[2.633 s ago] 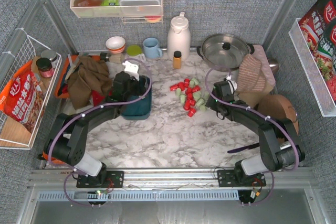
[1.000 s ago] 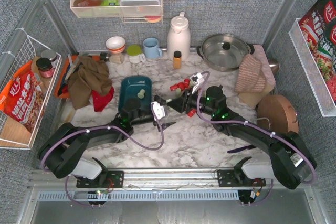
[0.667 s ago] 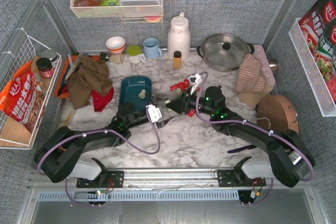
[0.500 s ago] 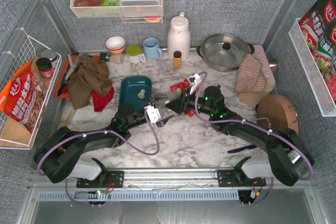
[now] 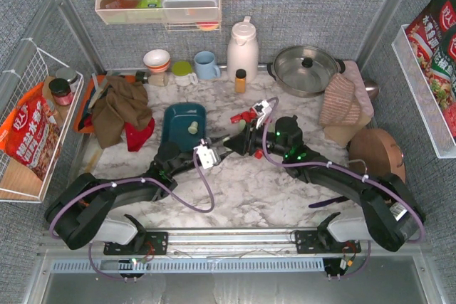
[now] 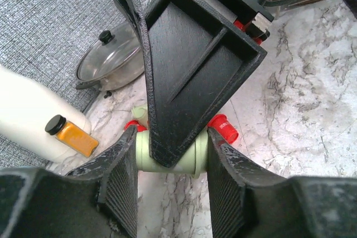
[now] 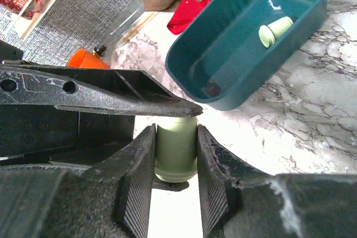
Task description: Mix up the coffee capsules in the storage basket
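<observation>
From above, both arms reach in over the middle of the white marble-patterned table (image 5: 235, 190). The left gripper (image 5: 219, 147) and the right gripper (image 5: 235, 142) are nose to nose, just right of the dark teal rectangular plastic basket (image 5: 173, 135). A lone mint green capsule (image 5: 191, 127) lies inside that basket. A cluster of bright red plastic capsules (image 5: 242, 115) sits on the marble just behind the two grippers. What is between the fingers is too small to tell from up here.

Over to the left wrist, and there it is. A pale mint green plastic capsule (image 6: 196, 159) lies sideways between the left gripper's pads, one end against each, with no gap on either side: it is pinched. The right gripper's black finger (image 6: 184, 76) crosses in front and hides the capsule's middle. Behind it are more red capsules on the marble, a small amber bottle with a black cap (image 6: 72, 136) and a steel pan with a glass lid (image 6: 109, 62).

Right wrist now. The right gripper's (image 7: 175, 137) jaws are pressed onto the same mint capsule, which stands upright between its pads. A left gripper finger (image 7: 100, 96) lies flat across the capsule's top. The teal basket sits beyond at upper right, apart from the grippers. The lone capsule lies on its side on the basket floor. A red cloth (image 7: 189, 12) is bunched by the basket's far end.
</observation>
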`<control>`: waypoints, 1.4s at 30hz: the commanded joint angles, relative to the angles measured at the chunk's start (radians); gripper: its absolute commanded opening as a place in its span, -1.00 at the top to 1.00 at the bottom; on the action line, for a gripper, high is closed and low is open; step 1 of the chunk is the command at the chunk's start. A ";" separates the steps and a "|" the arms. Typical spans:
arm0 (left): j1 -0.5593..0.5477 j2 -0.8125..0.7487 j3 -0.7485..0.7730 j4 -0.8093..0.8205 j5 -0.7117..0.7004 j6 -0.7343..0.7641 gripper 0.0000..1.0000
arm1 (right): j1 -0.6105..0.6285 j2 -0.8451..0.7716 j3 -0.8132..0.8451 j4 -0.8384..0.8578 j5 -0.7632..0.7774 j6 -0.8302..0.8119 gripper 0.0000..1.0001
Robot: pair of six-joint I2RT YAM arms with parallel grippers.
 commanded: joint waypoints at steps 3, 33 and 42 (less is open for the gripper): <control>0.002 0.003 0.017 -0.029 -0.098 -0.002 0.24 | 0.001 -0.058 0.006 -0.059 0.072 -0.061 0.06; 0.294 0.328 0.435 -0.703 -0.680 -0.575 -0.48 | -0.024 0.340 0.378 -0.952 0.769 0.255 -0.01; 0.293 0.211 0.371 -0.572 -0.642 -0.515 -0.99 | -0.016 0.366 0.367 -0.942 0.790 0.281 0.00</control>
